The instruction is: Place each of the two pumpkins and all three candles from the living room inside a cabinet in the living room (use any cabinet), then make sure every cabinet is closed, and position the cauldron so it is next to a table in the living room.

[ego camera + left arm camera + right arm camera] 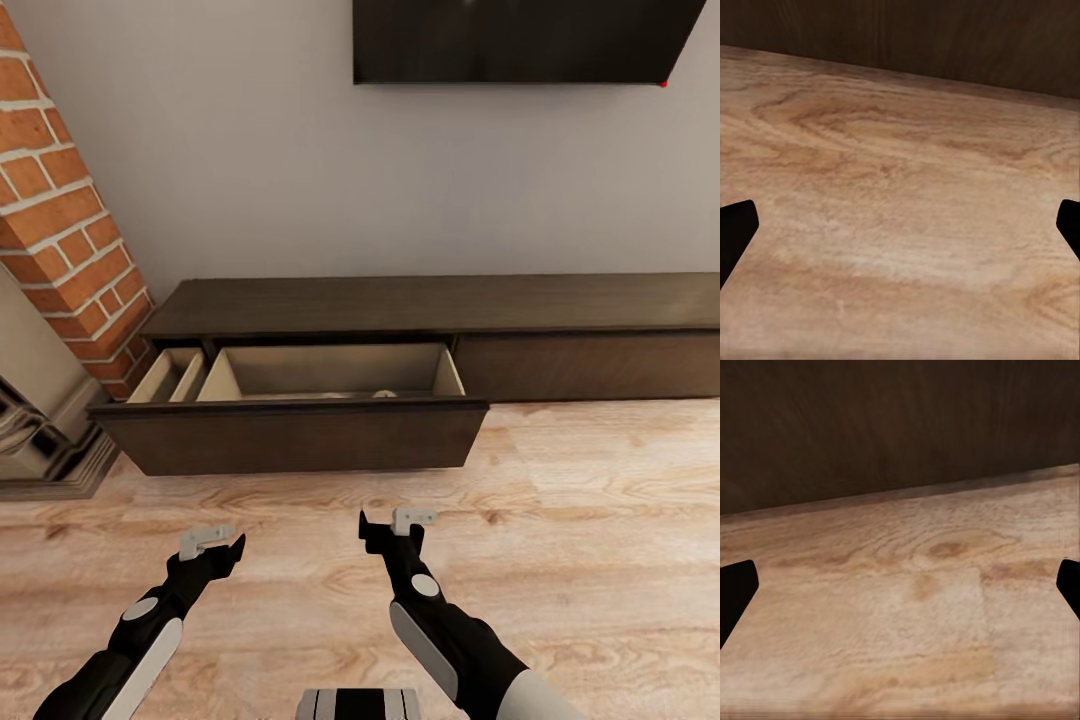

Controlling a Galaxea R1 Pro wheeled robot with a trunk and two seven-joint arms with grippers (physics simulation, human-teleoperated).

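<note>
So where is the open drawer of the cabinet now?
In the head view the open drawer juts from the left end of the cabinet, beside the brick column, ahead of both claws.

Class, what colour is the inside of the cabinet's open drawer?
Light tan, inside the open drawer of the dark brown cabinet; head view.

Cabinet (440, 305): right end cut off by the head view's edge. Open drawer (300, 435): front panel hides most of the floor inside; one pale rounded item (385, 394) peeks above it, too small to identify. Wall-mounted dark screen (520, 40): top cropped.
</note>
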